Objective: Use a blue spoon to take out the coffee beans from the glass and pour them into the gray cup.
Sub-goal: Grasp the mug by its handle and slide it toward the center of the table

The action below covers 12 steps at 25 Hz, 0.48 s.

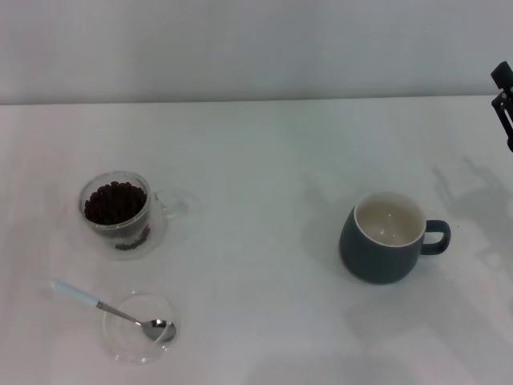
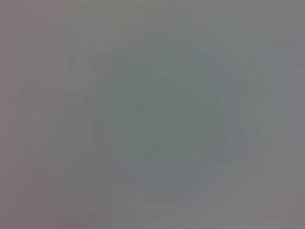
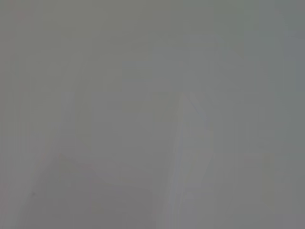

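Note:
The glass (image 1: 152, 210) stands at the left of the white table, clear with a side handle, and is filled with dark coffee beans (image 1: 115, 202). In front of it lies the blue spoon (image 1: 103, 305), its pale blue handle end pointing left and its silver bowl resting in a shallow clear dish (image 1: 120, 335). The gray cup (image 1: 383, 250) stands upright at the right, its cream inside showing no beans and its handle pointing right. A black part of my right gripper (image 1: 503, 100) shows at the far right edge, well away from the cup. My left gripper is out of view. Both wrist views show only a blank pale surface.
The white table (image 1: 256, 160) runs back to a pale wall. A wide stretch of bare table lies between the glass and the gray cup. Shadows of the right arm fall on the table near the cup.

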Tool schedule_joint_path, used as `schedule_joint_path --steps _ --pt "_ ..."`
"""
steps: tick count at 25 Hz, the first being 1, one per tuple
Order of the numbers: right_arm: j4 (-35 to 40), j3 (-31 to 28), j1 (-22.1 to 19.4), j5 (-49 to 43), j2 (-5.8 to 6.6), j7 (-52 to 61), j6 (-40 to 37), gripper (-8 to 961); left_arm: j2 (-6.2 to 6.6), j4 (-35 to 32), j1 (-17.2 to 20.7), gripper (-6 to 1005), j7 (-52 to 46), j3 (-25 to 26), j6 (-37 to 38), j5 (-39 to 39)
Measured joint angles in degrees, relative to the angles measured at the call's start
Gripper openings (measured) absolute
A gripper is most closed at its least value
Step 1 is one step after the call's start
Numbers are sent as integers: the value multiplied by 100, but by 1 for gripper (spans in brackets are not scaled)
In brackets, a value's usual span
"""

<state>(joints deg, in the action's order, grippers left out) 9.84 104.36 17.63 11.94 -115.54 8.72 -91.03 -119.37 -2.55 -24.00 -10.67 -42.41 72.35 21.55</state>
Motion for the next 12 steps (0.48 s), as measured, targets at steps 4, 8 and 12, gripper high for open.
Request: schedule_joint_path --steps 4,8,12 --pt "2 6 14 -12 -3 -8 21 575 5 60 15 700 -31 2 20 -2" --pt "-6 11 8 16 -10 -7 21 576 1 72 59 700 -47 12 119 -2" --pt "-8 9 2 17 -1 -11 11 577 4 71 68 700 -56 -3 140 13"
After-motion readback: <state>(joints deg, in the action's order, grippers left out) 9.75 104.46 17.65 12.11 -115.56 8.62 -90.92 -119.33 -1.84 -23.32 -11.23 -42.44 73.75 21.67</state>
